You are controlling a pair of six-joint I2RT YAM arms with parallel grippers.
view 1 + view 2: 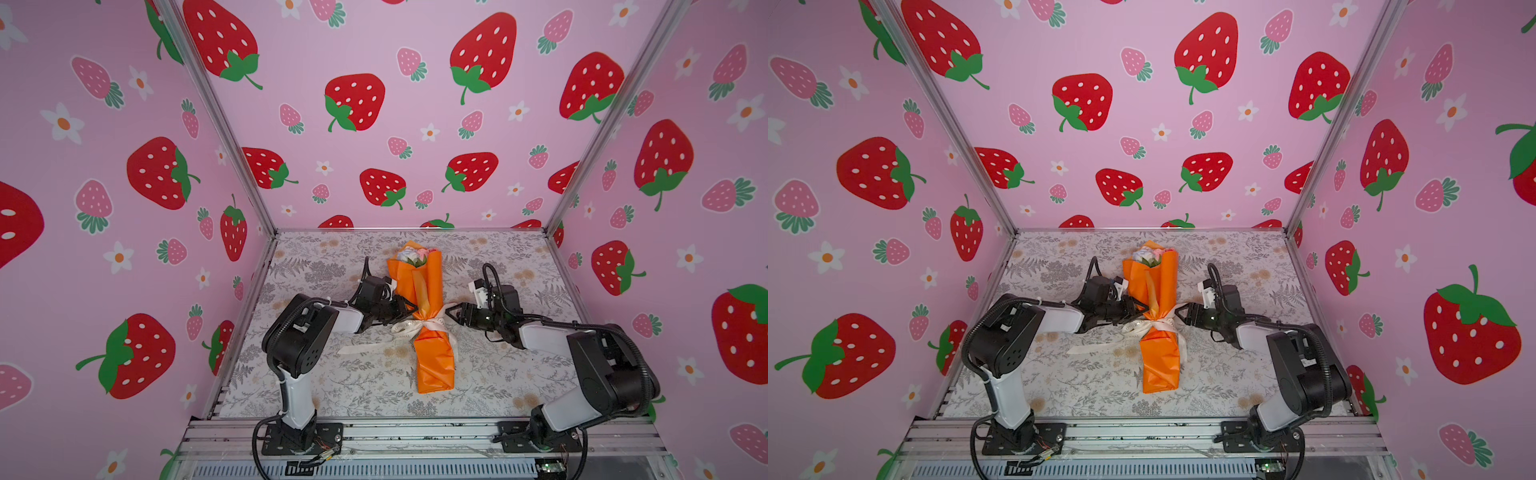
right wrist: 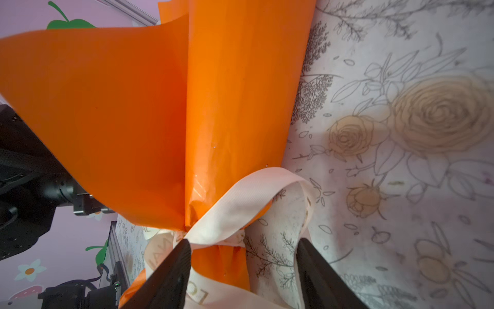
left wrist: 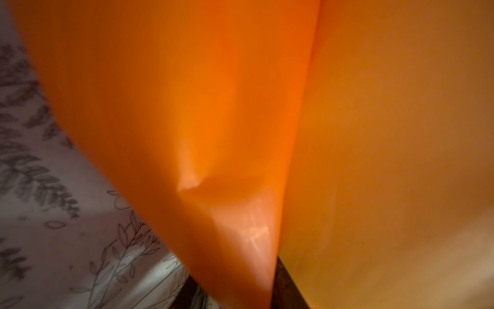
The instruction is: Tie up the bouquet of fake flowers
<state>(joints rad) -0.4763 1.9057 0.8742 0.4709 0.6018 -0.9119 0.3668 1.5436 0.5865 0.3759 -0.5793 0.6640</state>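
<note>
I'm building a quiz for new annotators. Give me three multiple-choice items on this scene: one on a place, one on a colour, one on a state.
1. Where is the ribbon on the bouquet?
A. at the flower heads
B. around the narrow waist
C. at the near end

2. What colour is the wrapping paper?
A. blue
B. green
C. orange

3. How do the jaws of the right gripper stand?
A. open
B. shut tight
C. out of view

Key:
1 B: both top views show the ribbon cinching the wrap where it narrows.
2 C: it is orange in every view.
3 A: the right wrist view shows the fingers well apart.
</note>
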